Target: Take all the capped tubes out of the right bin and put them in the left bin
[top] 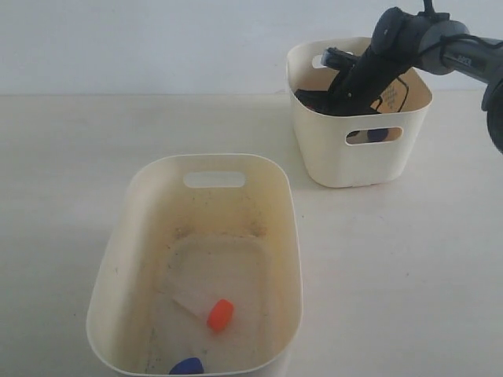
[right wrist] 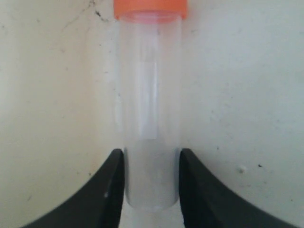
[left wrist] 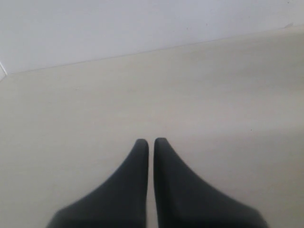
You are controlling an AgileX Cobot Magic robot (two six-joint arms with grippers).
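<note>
In the right wrist view a clear capped tube (right wrist: 148,118) with an orange cap (right wrist: 149,8) lies on the right bin's cream floor (right wrist: 242,95). My right gripper (right wrist: 152,153) is shut on the tube's bottom end, one black finger pressing each side. In the exterior view the right arm (top: 369,75) reaches down into the right bin (top: 330,149), so the fingertips are hidden there. A blue cap (top: 379,135) shows through that bin's handle slot. The left bin (top: 118,259) holds an orange-capped tube (top: 218,314) and a blue cap (top: 187,366). My left gripper (left wrist: 151,140) is shut and empty.
Pale tabletop (top: 393,267) lies between and around the two bins. The left wrist view shows only bare table (left wrist: 142,95) and a white wall (left wrist: 118,28) beyond its far edge.
</note>
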